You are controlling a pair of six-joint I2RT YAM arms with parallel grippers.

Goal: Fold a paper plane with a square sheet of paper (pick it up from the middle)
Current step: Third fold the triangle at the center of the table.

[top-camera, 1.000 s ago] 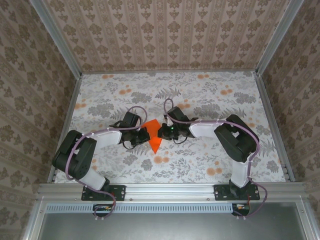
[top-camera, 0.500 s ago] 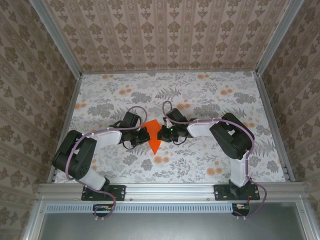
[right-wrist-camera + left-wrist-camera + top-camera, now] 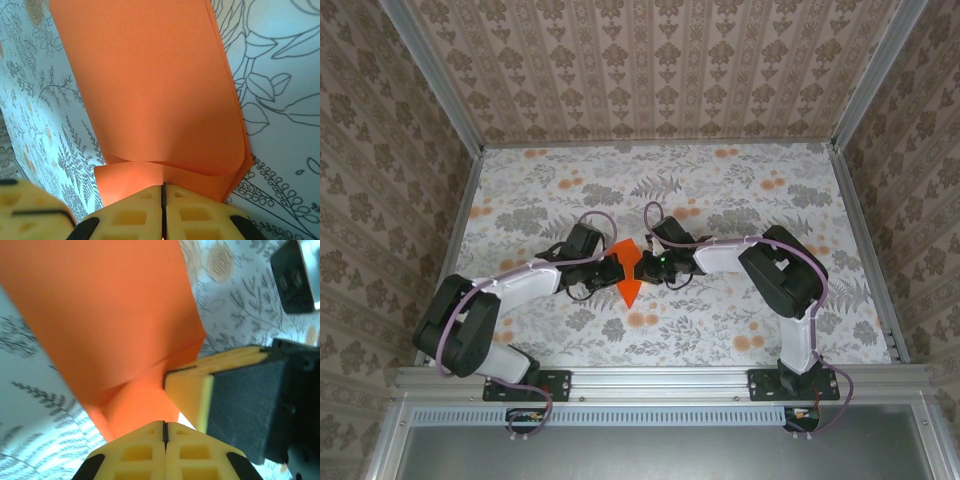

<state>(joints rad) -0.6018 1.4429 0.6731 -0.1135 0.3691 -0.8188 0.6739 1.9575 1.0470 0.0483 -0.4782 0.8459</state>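
Top external view: both arms reach inward and meet over the middle of the bench (image 3: 750, 200). The left pincer (image 3: 611, 271) and right pincer (image 3: 644, 267) face each other with the square sheet of paper (image 3: 629, 272) between them. Sheet is already creased and reads as an orange wedge pointing toward the arm bases, not yet a plane. Each pincer is at one side of it, likely to hold the thin paper taut and stop it sliding while a fold is lined up or set. From up here the jaws are too small to judge.

Left wrist view settles it. Left pincer (image 3: 165, 426) has its yellow fingers pressed together, seam shut, with orange paper (image 3: 110, 315) lying beneath the tips and away ahead of them. Right pincer's yellow finger (image 3: 192, 389) sits just beside, touching the same sheet. A crease line crosses the paper just ahead of the tips.

Right wrist view: right pincer (image 3: 163, 189) is clamped shut on the paper (image 3: 150, 85), over what looks like two layers. A rolled-over fold sits just ahead of its tips, curled, not pressed flat. That looseness doesn't show from above. Paper seems lifted off the bench ahead of the pincer, but contact is hard to tell.
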